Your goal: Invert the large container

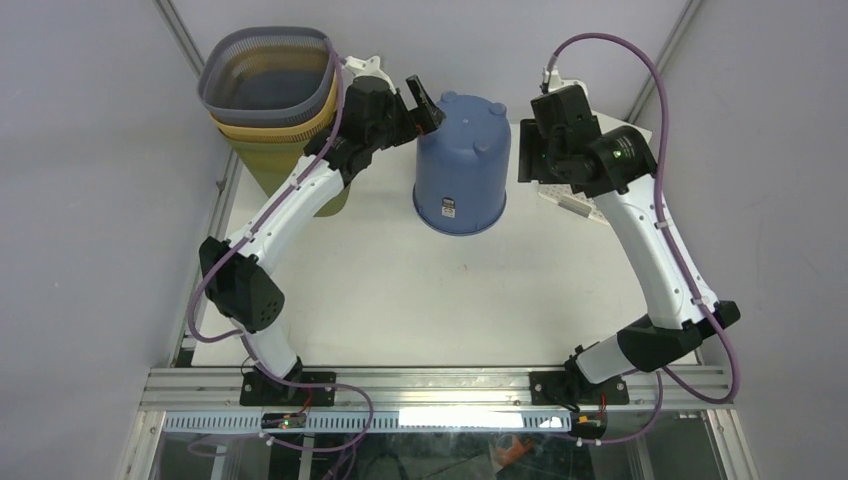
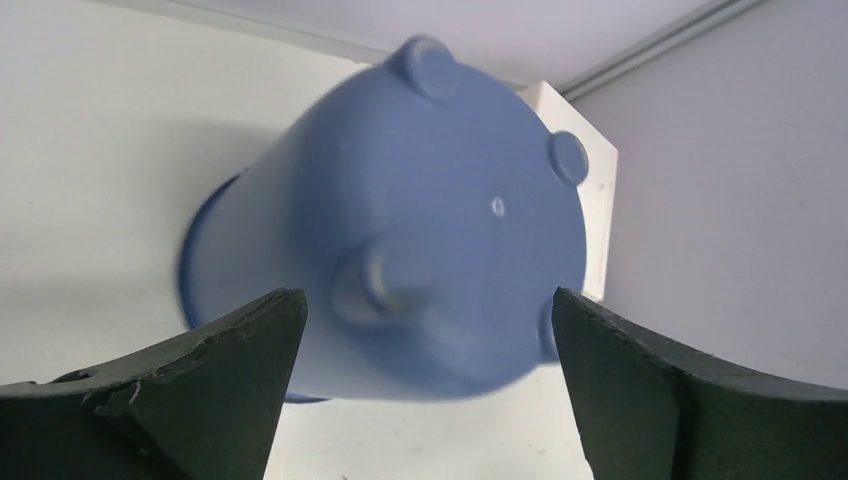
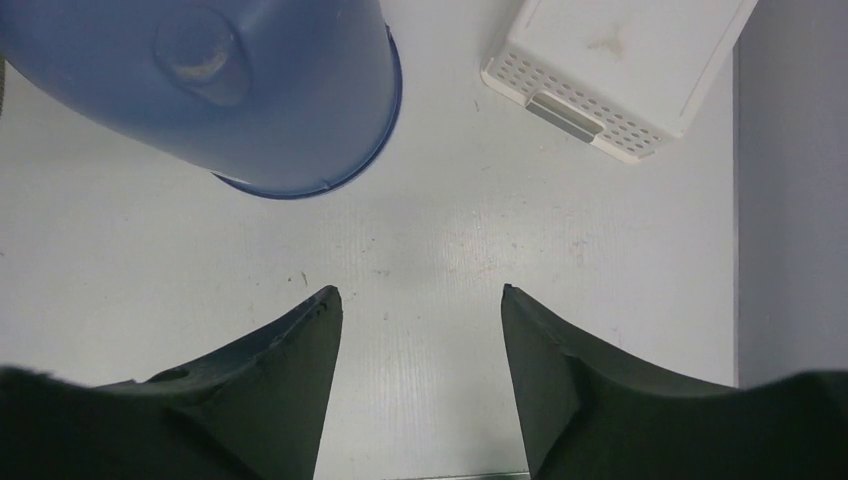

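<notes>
Left jaws: wide apart and empty, just beside the upturned base of the large container (image 1: 462,170), at its 10 o'clock seen from overhead. Whether a tip touches it cannot be told.
Right jaws: apart, gripping nothing, hanging over bare tabletop (image 1: 420,300) off the container's 3 o'clock side.
Large container: blue, mouth down on the tabletop toward the far middle, footed base facing up. It is blurred in the left wrist view (image 2: 430,250), and its rim appears to sit flat in the right wrist view (image 3: 230,90).
White box: a perforated box (image 3: 620,70) lies at 1 o'clock from the right jaws, apart from the container.
Stacked baskets: nested baskets (image 1: 268,125) stand at the tabletop's 11 o'clock corner, behind the left arm (image 1: 300,190).
Task standing: the flip looks done, leaving only a clean retreat.
Risk: the left jaws sit so near the base that a sideways pull-back toward 3 o'clock could nudge the container over or skid it. A low retreat by the right arm could clip the white box.
</notes>
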Available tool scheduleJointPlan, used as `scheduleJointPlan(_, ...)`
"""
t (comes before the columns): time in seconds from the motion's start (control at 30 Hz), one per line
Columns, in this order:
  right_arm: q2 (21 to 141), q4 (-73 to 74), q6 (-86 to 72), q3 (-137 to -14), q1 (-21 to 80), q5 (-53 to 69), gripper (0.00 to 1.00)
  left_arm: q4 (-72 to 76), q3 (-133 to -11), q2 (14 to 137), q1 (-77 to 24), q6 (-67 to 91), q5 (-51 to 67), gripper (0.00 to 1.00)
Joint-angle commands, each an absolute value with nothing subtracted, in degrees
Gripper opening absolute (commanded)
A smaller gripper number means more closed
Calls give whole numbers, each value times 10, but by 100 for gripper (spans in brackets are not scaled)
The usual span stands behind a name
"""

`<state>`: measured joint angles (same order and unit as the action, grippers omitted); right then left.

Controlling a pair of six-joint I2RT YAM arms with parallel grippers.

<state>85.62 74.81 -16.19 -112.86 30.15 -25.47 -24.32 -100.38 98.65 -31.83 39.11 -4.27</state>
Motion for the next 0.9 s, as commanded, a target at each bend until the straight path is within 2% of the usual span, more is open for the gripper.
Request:
scheduleJointPlan(0.0, 817, 756, -167, -1134, 302, -260, 64, -237, -1069, 1016, -307, 355, -82, 99)
scheduleJointPlan(0.2, 797, 753, -178, -1111, 301, -253, 65, -201, -1147, 1091, -269, 322, -38, 99)
scheduleJointPlan(0.4, 770, 751, -189, -1073, 302, -248, 66, -180, -1241, 1205, -226, 319, 159, 99)
scheduleJointPlan(0.53, 762, 760, -186, -1062, 301, -268, 66, -145, -1270, 1266, -227, 331, 334, 99)
scheduleJointPlan(0.63, 748, 758, -189, -1048, 296, -281, 67, -144, -1238, 1259, -239, 321, 381, 98)
scheduleJointPlan(0.73, 743, 751, -179, -1050, 278, -247, 74, -142, -1176, 1217, -268, 292, 369, 99)
scheduleJointPlan(0.87, 755, 769, -173, -1069, 258, -227, 75, -141, -1087, 1159, -311, 309, 324, 99)
